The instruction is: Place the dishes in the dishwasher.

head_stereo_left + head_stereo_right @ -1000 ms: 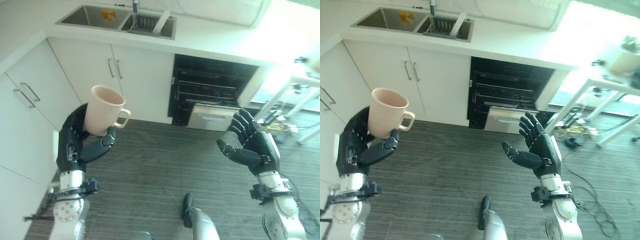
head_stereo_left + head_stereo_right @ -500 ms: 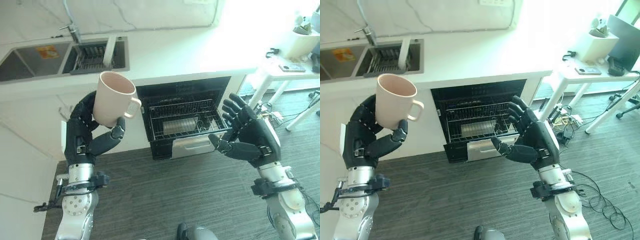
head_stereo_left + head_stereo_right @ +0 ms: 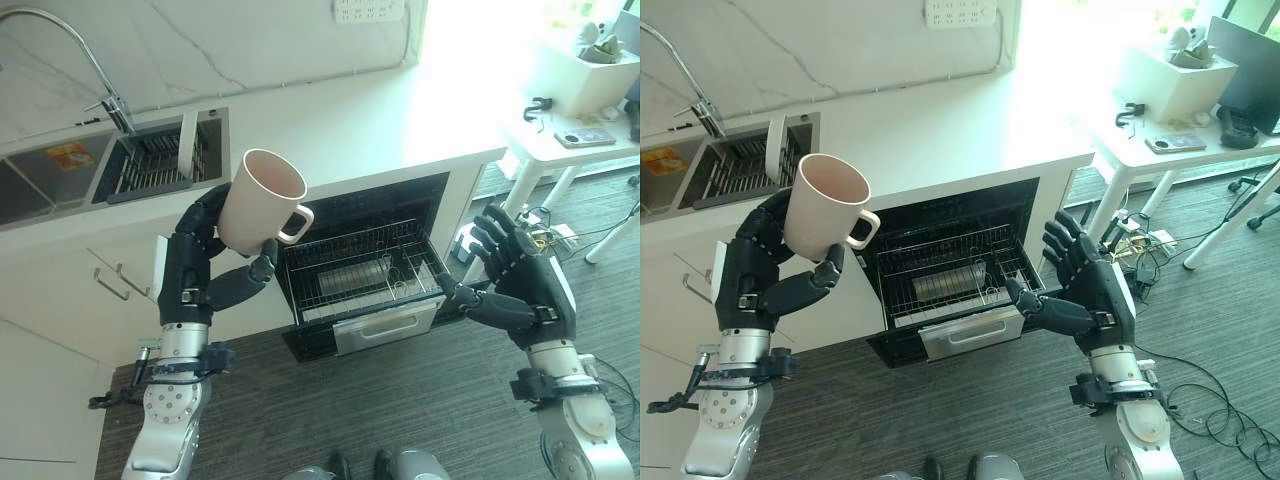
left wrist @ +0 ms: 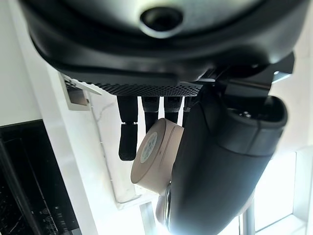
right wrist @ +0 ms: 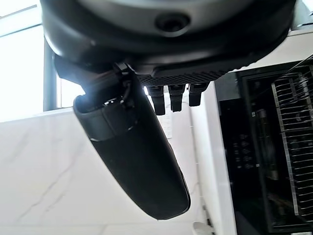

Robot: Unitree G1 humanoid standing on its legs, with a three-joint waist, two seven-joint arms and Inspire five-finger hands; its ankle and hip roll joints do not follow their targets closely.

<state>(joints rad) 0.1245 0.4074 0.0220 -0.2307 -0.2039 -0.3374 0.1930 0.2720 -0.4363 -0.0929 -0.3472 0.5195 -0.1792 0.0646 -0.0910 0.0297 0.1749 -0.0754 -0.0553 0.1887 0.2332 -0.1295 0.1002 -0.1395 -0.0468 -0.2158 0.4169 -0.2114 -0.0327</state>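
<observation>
A pale pink mug (image 3: 259,201) is held upright at chest height, its handle turned toward the dishwasher. My left hand (image 3: 200,268) is shut on the mug, fingers behind its body and thumb in front; the left wrist view shows the mug (image 4: 154,155) between thumb and fingers. The dishwasher (image 3: 362,266) sits under the white counter with its door open and its wire rack (image 3: 340,282) pulled out, no dishes standing in it. My right hand (image 3: 518,288) hangs open in the air to the right of the rack, holding nothing.
A steel sink (image 3: 110,165) with a tall tap (image 3: 75,45) lies in the counter at the left. White cabinet doors (image 3: 70,300) stand below it. A white desk (image 3: 575,130) with small items is at the right. Dark grey floor (image 3: 380,400) lies in front.
The camera has swung, so the whole scene has shifted and the dishwasher now lies centred. The mug stays in my left hand; my right hand sits lower and further right.
</observation>
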